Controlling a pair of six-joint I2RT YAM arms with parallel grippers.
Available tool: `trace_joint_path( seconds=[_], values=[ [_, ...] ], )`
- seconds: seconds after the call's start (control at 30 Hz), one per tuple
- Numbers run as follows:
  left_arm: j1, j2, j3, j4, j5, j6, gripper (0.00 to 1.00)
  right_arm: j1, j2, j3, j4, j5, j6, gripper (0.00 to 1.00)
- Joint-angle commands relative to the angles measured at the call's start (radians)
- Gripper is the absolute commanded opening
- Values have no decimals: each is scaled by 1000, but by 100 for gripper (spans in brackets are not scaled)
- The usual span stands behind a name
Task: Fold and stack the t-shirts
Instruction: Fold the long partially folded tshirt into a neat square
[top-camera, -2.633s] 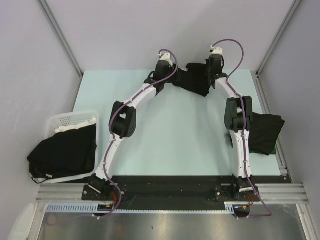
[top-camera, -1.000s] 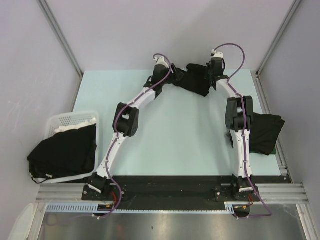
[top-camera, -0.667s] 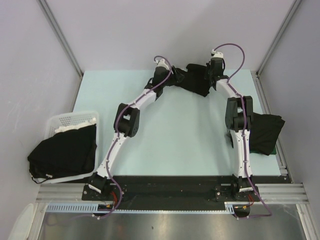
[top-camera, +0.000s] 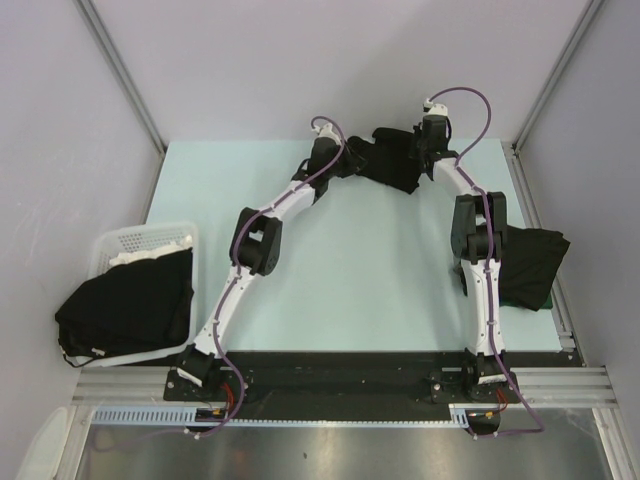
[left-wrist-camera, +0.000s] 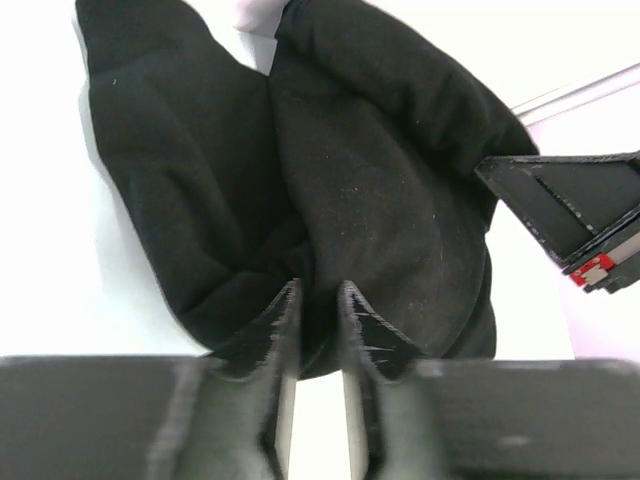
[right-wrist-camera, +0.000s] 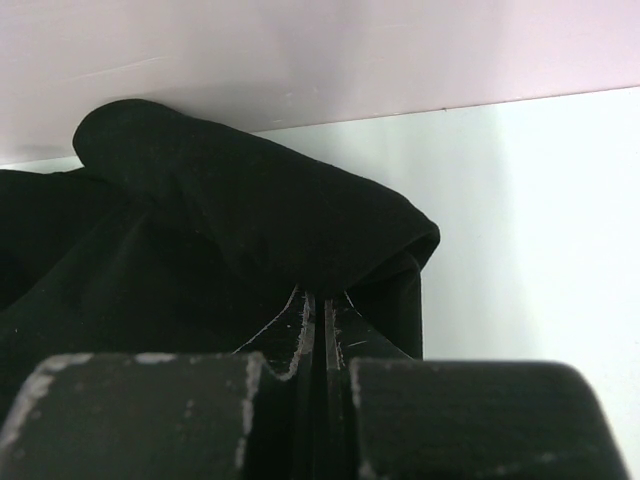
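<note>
Nearest the arm bases, at 8 o'clock on the table, a white basket holds a heaped black t-shirt that spills over its near rim. At about 3 o'clock, by the right arm's elbow, a folded t-shirt lies flat at the table's edge, probably the start of the stack.

Farther out, at 12 o'clock against the far edge, sits the crumpled t-shirt, the one being worked. Its long axis runs roughly 9 to 3, and it lies between the two grippers, so neither arm is clearly nearer. The left gripper meets its 9 o'clock end and the right gripper its 3 o'clock end.

Both arms reach far forward, nearly stretched, with their wrists low over the cloth. The left jaws have a narrow slot between them, with a fold of the shirt between the tips, so it looks like a pinch. The right jaws are clenched tight on a hem, and the cloth draws into taut creases at the tips.

With both ends gripped, the next move likely calls for the left gripper to draw its end toward 6 o'clock while the right one stays in place, to spread the shirt.
</note>
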Motion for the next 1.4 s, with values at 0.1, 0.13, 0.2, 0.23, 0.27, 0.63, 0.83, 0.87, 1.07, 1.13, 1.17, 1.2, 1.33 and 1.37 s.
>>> trace_joint_path(
  seconds=[0.1,0.13,0.2,0.23,0.27,0.63,0.83,0.87,1.07,1.13,1.17,1.2,1.33,1.37],
  values=[
    [-10,-131,-74,-55,63,10,11,-4,-36,39,14,7,-12,0],
    [-12,-146,-115,-72,75,16,10,-6,-30,45,16,8,-14,0],
    [-10,-178,-152,-81,88,33,5,-9,-23,48,19,7,-15,0],
    [-10,-204,-184,-87,95,38,3,-9,-21,51,19,7,-18,0],
    [-10,-217,-198,-90,100,45,0,-10,-21,50,21,7,-18,0],
    [-27,-264,-242,-136,166,61,0,-4,-35,30,31,10,-23,0],
    [-47,-287,-254,-175,240,74,0,-6,-33,38,34,11,-21,0],
    [-50,-297,-266,-173,241,76,0,-4,-38,39,33,10,-21,0],
    [-58,-369,-360,-213,260,99,0,-6,-69,15,27,5,-26,0],
    [-58,-407,-419,-224,267,108,0,-9,-85,8,25,0,-27,0],
    [-58,-421,-441,-224,270,111,0,-10,-90,7,25,-4,-27,0],
    [-58,-436,-483,-225,270,116,0,-13,-98,8,19,-6,-26,0],
    [-58,-519,-571,-247,278,151,0,-12,-119,-16,21,-7,-23,5],
    [-59,-534,-590,-250,284,157,0,-12,-119,-27,19,-7,-21,8]
  ],
)
